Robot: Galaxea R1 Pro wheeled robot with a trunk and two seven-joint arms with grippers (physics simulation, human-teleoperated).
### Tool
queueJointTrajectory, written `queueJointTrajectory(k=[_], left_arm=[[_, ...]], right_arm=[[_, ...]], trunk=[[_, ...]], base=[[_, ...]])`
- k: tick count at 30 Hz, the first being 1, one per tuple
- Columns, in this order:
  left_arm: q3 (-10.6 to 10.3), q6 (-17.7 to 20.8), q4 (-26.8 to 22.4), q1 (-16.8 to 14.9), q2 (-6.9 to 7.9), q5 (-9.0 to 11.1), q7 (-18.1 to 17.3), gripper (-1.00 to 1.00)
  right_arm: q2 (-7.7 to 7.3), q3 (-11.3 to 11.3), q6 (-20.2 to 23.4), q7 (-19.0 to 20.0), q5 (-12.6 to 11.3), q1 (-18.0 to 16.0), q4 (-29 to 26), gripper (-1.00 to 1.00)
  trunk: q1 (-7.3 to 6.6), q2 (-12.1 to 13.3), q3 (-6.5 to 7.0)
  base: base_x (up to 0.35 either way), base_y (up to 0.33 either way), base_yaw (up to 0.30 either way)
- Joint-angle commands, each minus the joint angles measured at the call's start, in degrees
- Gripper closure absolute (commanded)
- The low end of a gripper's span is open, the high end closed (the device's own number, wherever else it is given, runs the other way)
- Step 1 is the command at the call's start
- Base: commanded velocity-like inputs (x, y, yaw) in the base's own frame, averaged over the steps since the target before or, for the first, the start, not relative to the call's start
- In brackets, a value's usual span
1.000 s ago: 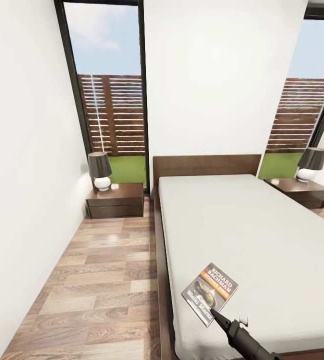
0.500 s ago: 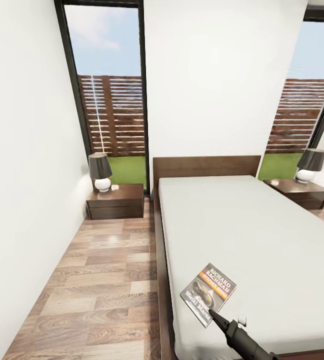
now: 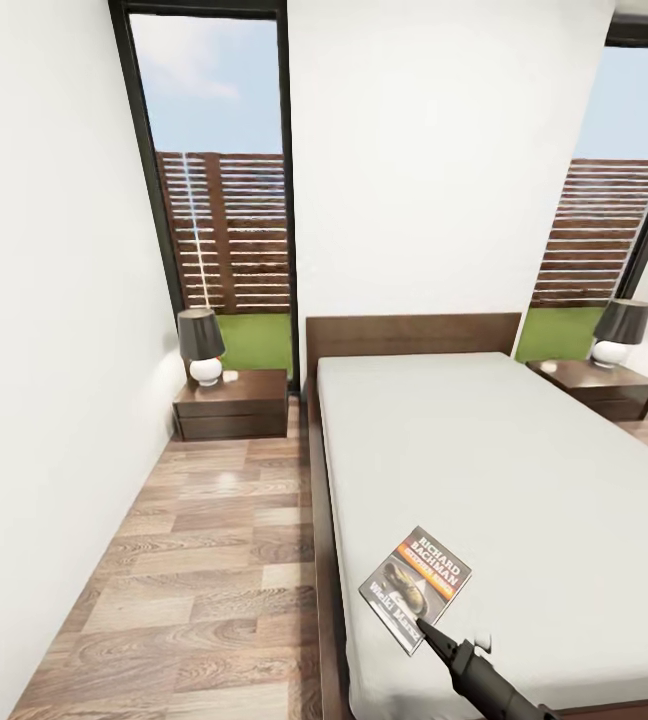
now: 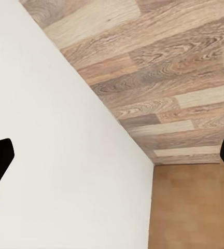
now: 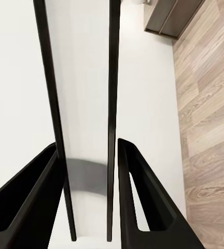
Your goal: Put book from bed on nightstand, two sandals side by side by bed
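Note:
The book (image 3: 416, 585), dark with an orange band and white "Richard Bachman" lettering, is held in the air above the pale mattress of the bed (image 3: 524, 470), near its front left edge. My right gripper (image 3: 424, 630) reaches in from below and meets the book's near corner. In the right wrist view the book (image 5: 83, 78) runs edge-on between the two black fingers (image 5: 138, 192), which press against its sides. My left gripper (image 4: 112, 158) is open wide, facing a white wall and plank floor. A nightstand (image 3: 232, 400) stands left of the headboard and another nightstand (image 3: 599, 385) right of it. The sandals are out of view.
Each nightstand carries a dark-shaded lamp, the left lamp (image 3: 201, 343) and the right lamp (image 3: 622, 328). A strip of wood-plank floor (image 3: 194, 560) runs between the white left wall and the bed. Tall black-framed windows (image 3: 219, 180) show a slatted fence and grass.
The book and my right gripper's tip have shifted slightly to the left above the mattress. Everything else stays as it was.

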Motion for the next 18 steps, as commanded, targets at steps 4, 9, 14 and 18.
queueJointTrajectory(k=[4, 9, 14, 18], left_arm=[[-0.5, -1.1, -0.1, -0.3, 0.67, 1.7, 0.2, -1.00], [-0.5, -3.2, -0.2, -0.7, 2.52, 3.6, 0.2, -1.00], [-0.5, -5.4, -0.3, -1.9, 4.99, 7.4, -0.1, -1.00], [-0.5, -7.5, -0.3, -3.0, 6.27, 10.8, -0.7, -1.00]], right_arm=[[0.01, 0.1, 0.5, 0.1, -0.4, 0.0, 0.0, 1.00], [0.06, 0.2, 0.5, 0.0, -0.3, 0.0, 0.0, 1.00], [0.08, 0.2, 0.5, 0.0, -0.2, 0.0, 0.0, 1.00], [0.10, 0.2, 0.4, 0.0, -0.2, 0.0, 0.0, 1.00]], trunk=[[-0.88, 1.6, 0.67], [-1.98, 3.6, 1.56], [-3.07, 5.6, 2.46], [-3.95, 7.2, 3.18]], base=[[0.000, 0.000, 0.000], [0.000, 0.000, 0.000], [0.000, 0.000, 0.000], [0.000, 0.000, 0.000]])
